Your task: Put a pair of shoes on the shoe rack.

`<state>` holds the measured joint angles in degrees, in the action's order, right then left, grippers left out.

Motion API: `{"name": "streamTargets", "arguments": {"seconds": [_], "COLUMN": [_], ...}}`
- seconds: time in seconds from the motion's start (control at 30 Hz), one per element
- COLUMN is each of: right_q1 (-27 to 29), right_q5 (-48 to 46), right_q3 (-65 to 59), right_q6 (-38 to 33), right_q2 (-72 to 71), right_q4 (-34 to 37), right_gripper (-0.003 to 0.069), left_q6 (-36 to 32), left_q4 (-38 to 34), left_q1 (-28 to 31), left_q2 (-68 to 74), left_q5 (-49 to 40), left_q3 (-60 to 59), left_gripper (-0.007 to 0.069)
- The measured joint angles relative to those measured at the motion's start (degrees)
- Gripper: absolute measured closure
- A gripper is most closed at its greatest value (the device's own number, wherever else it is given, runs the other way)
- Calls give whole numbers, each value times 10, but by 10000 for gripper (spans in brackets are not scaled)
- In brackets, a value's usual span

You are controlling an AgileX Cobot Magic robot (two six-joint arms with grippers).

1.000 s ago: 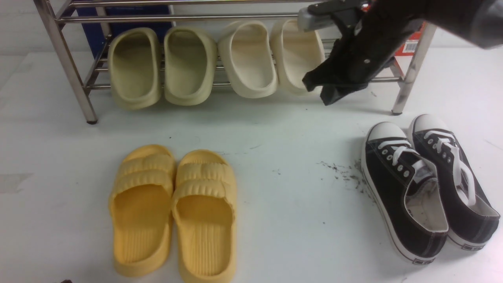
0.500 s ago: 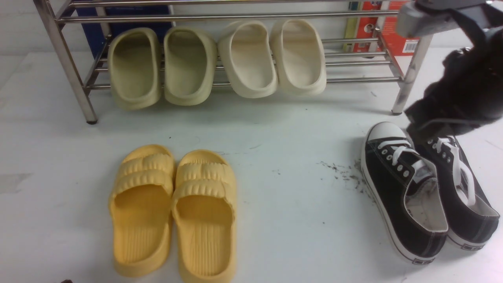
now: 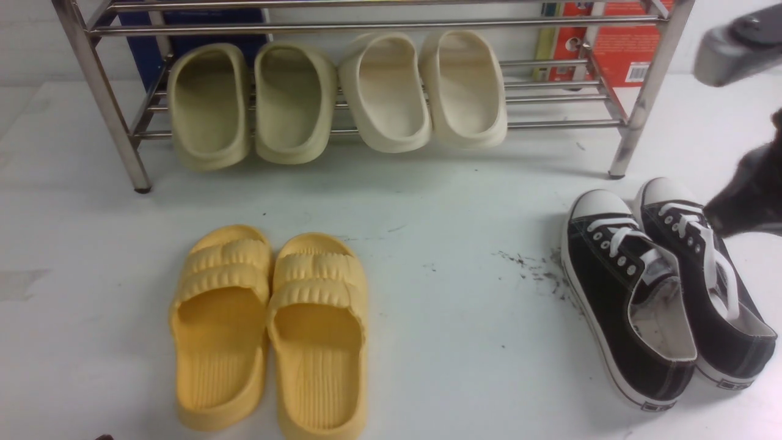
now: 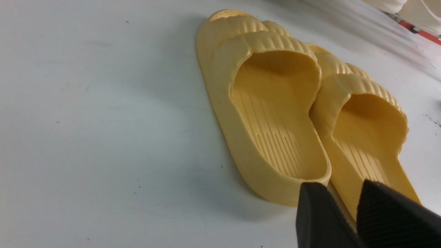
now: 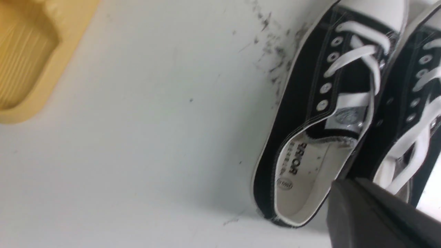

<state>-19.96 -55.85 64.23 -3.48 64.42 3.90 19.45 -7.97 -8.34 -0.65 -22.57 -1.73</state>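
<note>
Now my right arm has swung clear of the shoe rack, fingers pressed together and empty, over the black sneakers. Both cream slippers sit on its lower bars; I judge the placing done. Left fingers stand slightly apart by the yellow slides.

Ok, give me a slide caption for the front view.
Cream slides rest on the shoe rack; yellow slides and black sneakers remain on the table.

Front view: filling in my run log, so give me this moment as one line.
cream slides: on shoe rack | right gripper: shut, empty, over sneakers | left gripper: near yellow slides
</note>
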Motion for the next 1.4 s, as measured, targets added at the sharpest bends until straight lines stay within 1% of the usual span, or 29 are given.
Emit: {"name": "streamTargets", "arguments": {"seconds": [0.03,0.07,0.1,0.13,0.17,0.23,0.33,0.43,0.5,0.53,0.63,1.4], "right_q1": [2,26,29,53,75,110,162,200,209,218,221,221], "right_q5": [8,86,94,156,210,287,376,401,400,387,352,340], "right_q3": [-9,-108,-108,-195,-251,-350,-495,-603,-622,-649,-654,-652], "right_q6": [0,0,0,0,0,0,1,5,9,24,35,32], "right_q2": [-7,-90,-90,-152,-204,-285,-423,-550,-583,-628,-649,-650], "right_q4": [0,-2,-3,-10,-15,-20,-21,-21,-21,-21,-21,-23], "right_gripper": [662,662,662,662,662,662,662,662,662,662,662,654], "left_q6": [0,0,0,0,0,0,0,0,0,0,0,0], "left_q4": [0,0,0,0,0,0,0,0,0,0,0,0], "left_q1": [0,0,0,0,0,0,0,0,0,0,0,0], "left_q2": [0,0,0,0,0,0,0,0,0,0,0,0], "left_q5": [0,0,0,-1,-1,-1,-1,-1,-1,-1,0,0], "left_q3": [0,0,0,0,0,0,0,0,0,0,0,0], "left_gripper": [429,428,428,428,426,426,421,418,417,416,411,396]}}
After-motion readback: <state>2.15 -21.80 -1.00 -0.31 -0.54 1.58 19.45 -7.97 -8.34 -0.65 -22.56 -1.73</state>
